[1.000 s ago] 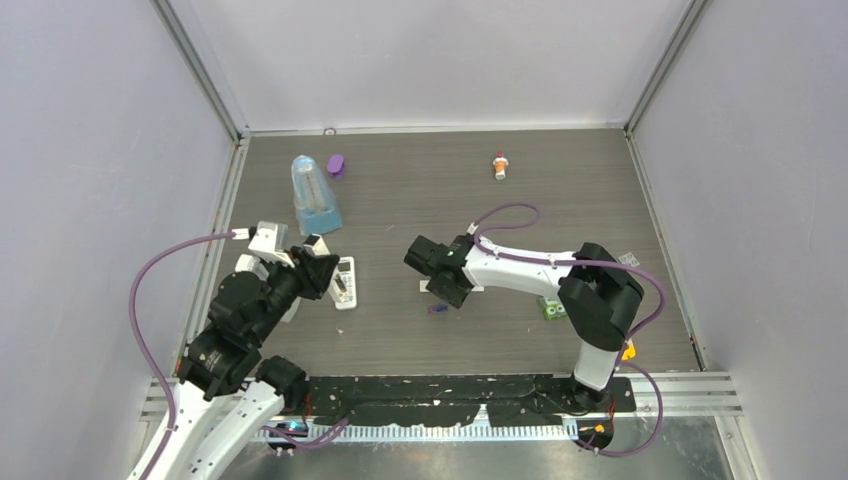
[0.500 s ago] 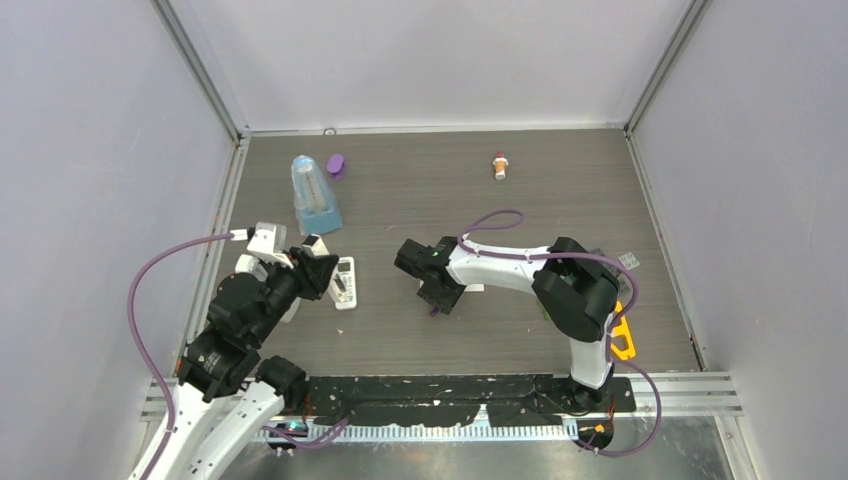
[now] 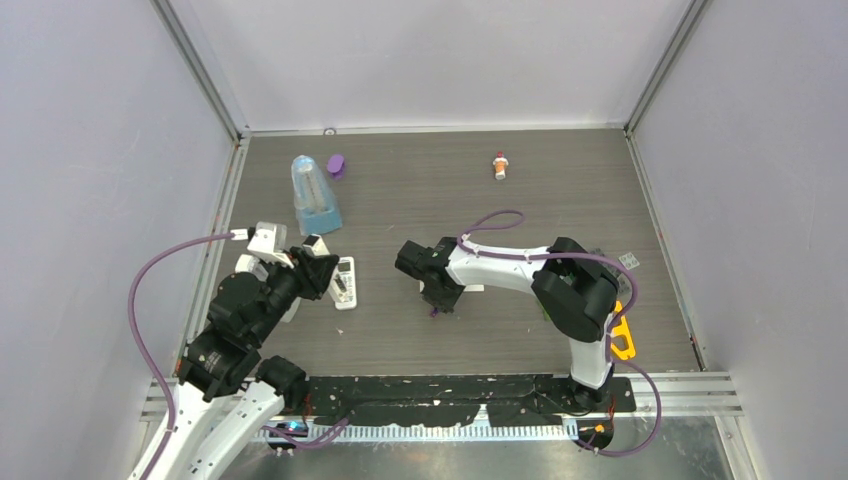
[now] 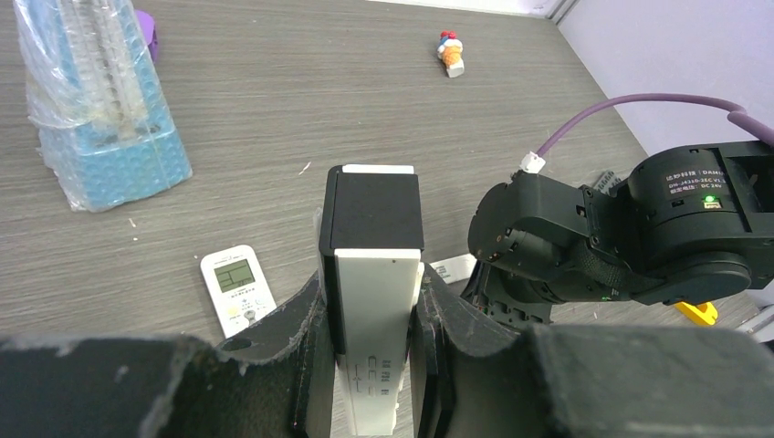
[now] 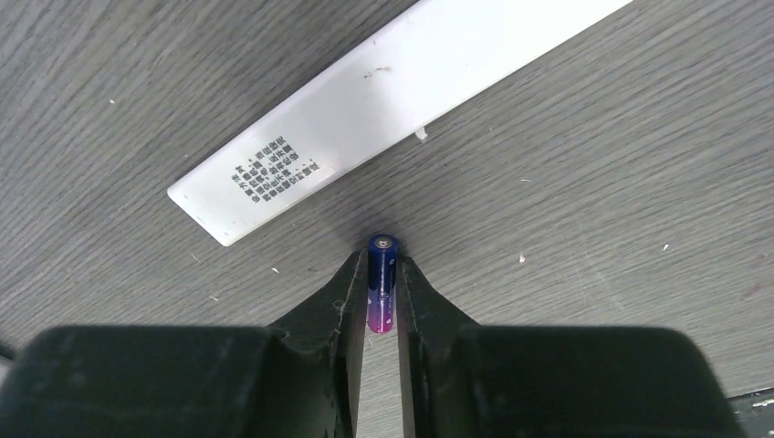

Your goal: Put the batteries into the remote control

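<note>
The remote control (image 3: 344,282), a small white handset with a pale screen, lies flat on the table and also shows in the left wrist view (image 4: 237,287). My left gripper (image 3: 318,262) is just left of it, shut on a narrow white bar with a black tip (image 4: 372,246). My right gripper (image 3: 437,303) is low at the table's middle, its fingers closed on either side of a purple battery (image 5: 381,283). The battery's end pokes out at the fingertips, and it also shows in the top view (image 3: 435,312). The other batteries are out of view.
A flat white cover with printed text (image 5: 392,109) lies just beyond the right fingertips. A blue rack in a plastic bag (image 3: 313,195) and a purple cap (image 3: 336,165) stand at the back left. A red-and-white little bottle (image 3: 500,165) lies at the back. An orange part (image 3: 622,335) sits by the right arm's base.
My right gripper has swung left and down onto the purple battery, which lay free beside it before, and closed on it. The left arm has not moved.
</note>
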`<state>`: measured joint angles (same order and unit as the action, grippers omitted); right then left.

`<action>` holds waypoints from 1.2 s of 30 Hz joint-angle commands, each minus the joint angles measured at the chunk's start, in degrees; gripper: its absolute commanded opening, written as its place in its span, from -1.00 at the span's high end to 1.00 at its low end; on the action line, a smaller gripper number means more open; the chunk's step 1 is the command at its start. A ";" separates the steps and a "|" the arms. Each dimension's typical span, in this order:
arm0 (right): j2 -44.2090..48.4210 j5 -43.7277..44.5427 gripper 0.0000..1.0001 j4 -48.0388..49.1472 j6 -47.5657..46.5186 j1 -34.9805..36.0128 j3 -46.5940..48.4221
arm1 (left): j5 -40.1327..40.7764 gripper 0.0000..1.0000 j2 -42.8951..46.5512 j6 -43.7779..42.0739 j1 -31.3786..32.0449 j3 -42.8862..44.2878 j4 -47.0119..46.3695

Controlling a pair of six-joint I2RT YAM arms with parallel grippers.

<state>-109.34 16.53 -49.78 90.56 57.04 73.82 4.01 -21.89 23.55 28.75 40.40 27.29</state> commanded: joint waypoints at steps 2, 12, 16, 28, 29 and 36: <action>-0.91 3.34 0.73 -1.30 0.49 0.14 -0.24 | -1.13 1.00 -0.92 0.69 -0.36 0.34 -2.84; 12.05 11.93 0.89 11.69 -13.84 0.09 -8.72 | -15.71 1.00 -3.77 -0.84 -0.36 -0.63 -8.20; 19.41 17.48 0.90 14.29 -23.28 0.17 -10.73 | -26.11 1.00 -7.23 -0.35 -0.36 -1.22 -14.15; 54.92 0.15 0.89 51.86 -58.28 0.55 -31.47 | -31.48 1.00 -16.47 20.64 -0.29 -5.43 -36.85; 55.59 -2.91 0.89 52.14 -59.70 1.15 -30.47 | -31.17 1.00 -16.64 22.94 -0.29 -6.28 -38.71; 57.74 -7.94 0.90 53.17 -70.89 7.82 -24.73 | -29.87 1.00 -16.61 33.62 -0.30 -10.83 -46.97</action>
<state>-52.27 13.37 -2.15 29.56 61.78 44.73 -26.11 -38.87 48.82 28.73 30.55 -9.26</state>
